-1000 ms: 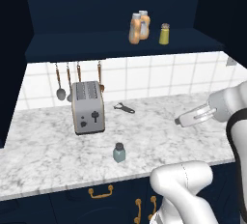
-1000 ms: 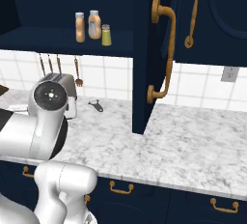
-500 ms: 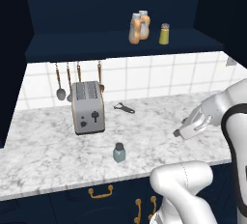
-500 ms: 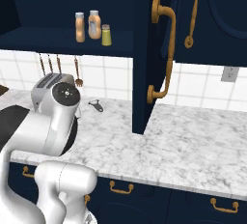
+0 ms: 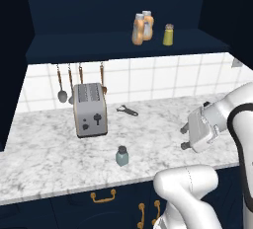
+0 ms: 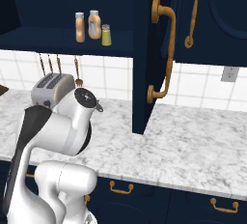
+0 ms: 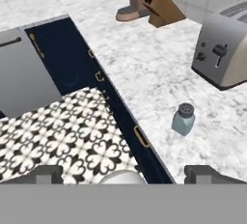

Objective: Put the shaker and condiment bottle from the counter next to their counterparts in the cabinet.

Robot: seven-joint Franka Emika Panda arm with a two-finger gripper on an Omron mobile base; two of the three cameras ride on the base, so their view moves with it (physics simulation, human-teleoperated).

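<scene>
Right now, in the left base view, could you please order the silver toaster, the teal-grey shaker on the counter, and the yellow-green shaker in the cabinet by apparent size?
1. Silver two-slot toaster, clearly largest.
2. Small teal-grey shaker with dark cap and yellow-green shaker with grey cap look alike in size; the yellow-green one stands farther away, so no ranking.

In the hand view, the toaster [image 7: 223, 49] and knife block [image 7: 157, 3] run off the frame's edge.
</scene>
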